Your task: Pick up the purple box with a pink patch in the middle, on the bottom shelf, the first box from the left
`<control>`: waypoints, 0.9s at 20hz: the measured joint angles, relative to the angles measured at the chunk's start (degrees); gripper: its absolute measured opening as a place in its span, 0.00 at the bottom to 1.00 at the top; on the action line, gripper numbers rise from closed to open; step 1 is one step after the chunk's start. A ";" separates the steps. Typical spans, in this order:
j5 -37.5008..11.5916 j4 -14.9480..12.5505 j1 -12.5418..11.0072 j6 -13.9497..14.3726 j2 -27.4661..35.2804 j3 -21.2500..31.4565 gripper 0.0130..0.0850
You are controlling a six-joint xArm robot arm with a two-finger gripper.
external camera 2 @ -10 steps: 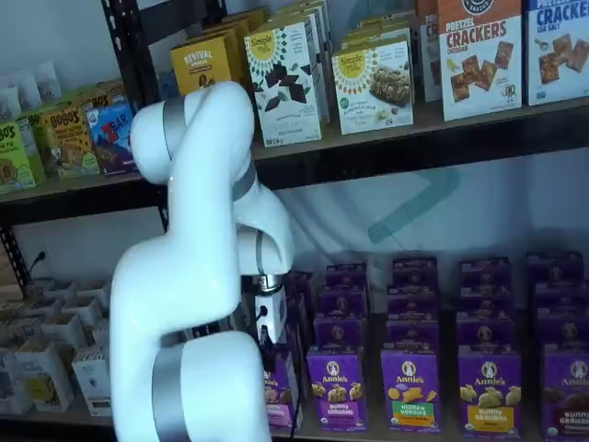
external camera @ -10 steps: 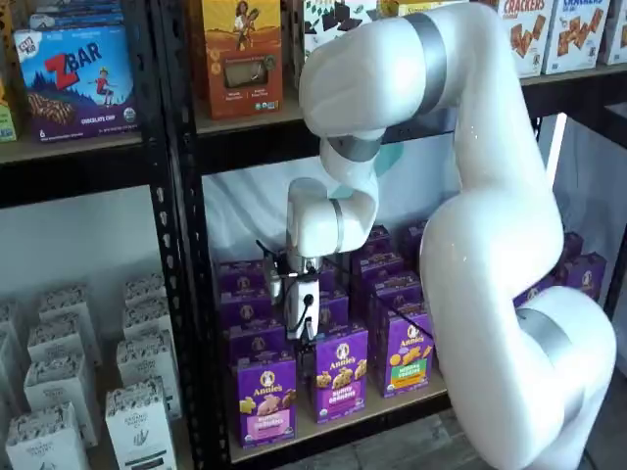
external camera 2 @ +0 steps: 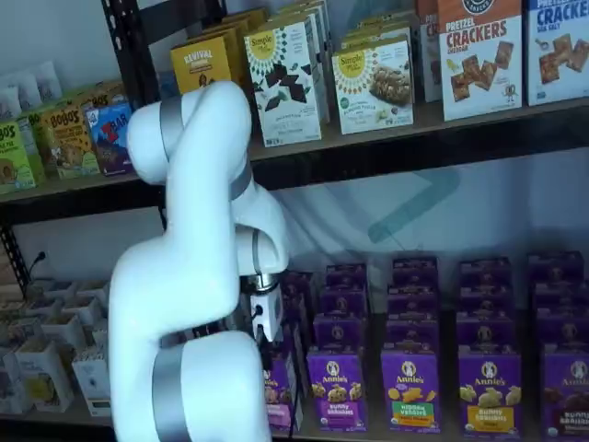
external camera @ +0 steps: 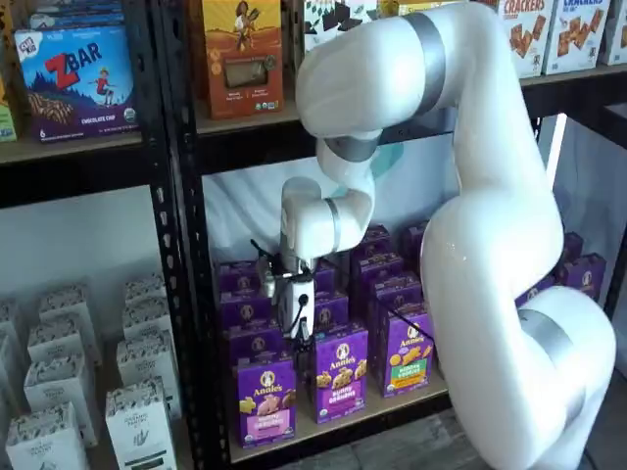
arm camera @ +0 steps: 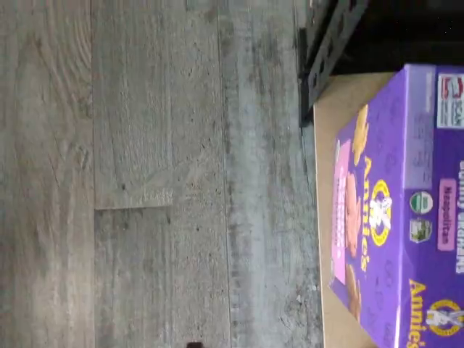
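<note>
While the hand (external camera: 296,333) hangs just above and a little behind the purple box (external camera: 265,399), that box stands upright at the front of the bottom shelf (external camera: 333,431), first in its row, with its pink panel facing outward. Beside it, on the far side from the shelf's black upright (external camera: 174,294), stands another purple carton (external camera: 341,371), and past that one a purple carton with a green panel (external camera: 408,350); more purple cartons are stacked in rows behind, right around the hand. Only the white body and dark lower part of the hand show in both shelf views, side-on, so the fingers cannot be made out; they appear to be spread wide, with nothing seen held. Above the hand, the white arm (external camera: 470,196) bends down from a higher shelf (external camera: 255,122) of orange and white cartons, its wrist pointing straight down. Below the hand, the wrist view shows the purple box (arm camera: 395,210) close up on the tan board, with grey plank floor (arm camera: 145,174) beyond the shelf edge.
</note>
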 joint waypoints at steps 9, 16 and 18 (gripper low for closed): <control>2.25 0.01 1.02 1.24 1.50 -3.65 1.00; 3.76 0.25 1.52 1.63 4.98 -7.93 1.00; 3.86 0.09 1.58 1.85 5.95 -8.95 1.00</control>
